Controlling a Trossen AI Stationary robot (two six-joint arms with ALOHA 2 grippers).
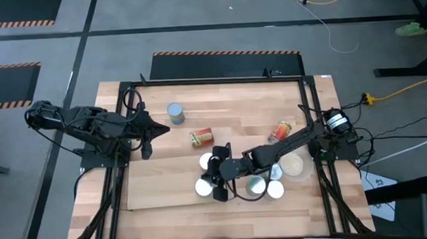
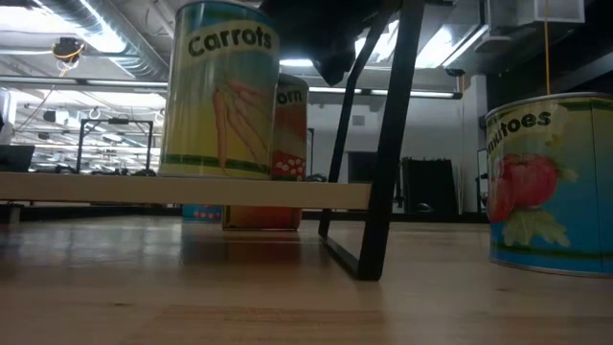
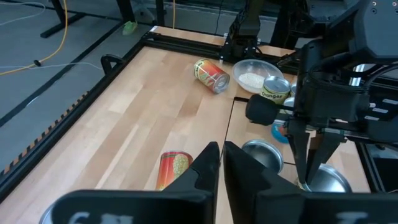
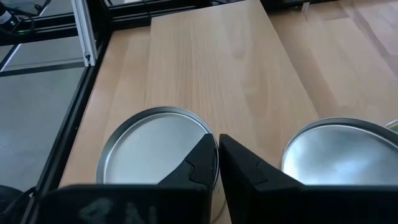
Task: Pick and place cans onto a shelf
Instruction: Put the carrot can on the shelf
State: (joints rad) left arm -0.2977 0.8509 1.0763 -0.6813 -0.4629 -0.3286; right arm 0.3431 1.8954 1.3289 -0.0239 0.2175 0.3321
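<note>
The right gripper (image 1: 218,179) hangs over cans (image 1: 204,186) on the shelf (image 1: 166,191); the left gripper (image 1: 146,141) waits apart.

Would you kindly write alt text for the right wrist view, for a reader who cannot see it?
The right gripper, shut, hovers above the pale wood shelf between two upright cans: one silvery top on one side of it, another on the other. A black table frame borders the wood.

the counter (image 1: 162,107) is planked wood, smooth with a soft sheen; the shelf (image 4: 211,68) is paler, matt wood with a thin black metal frame (image 2: 383,144); the cans (image 4: 152,146) have brushed silvery metal tops and glossy printed paper labels (image 2: 220,91)
</note>
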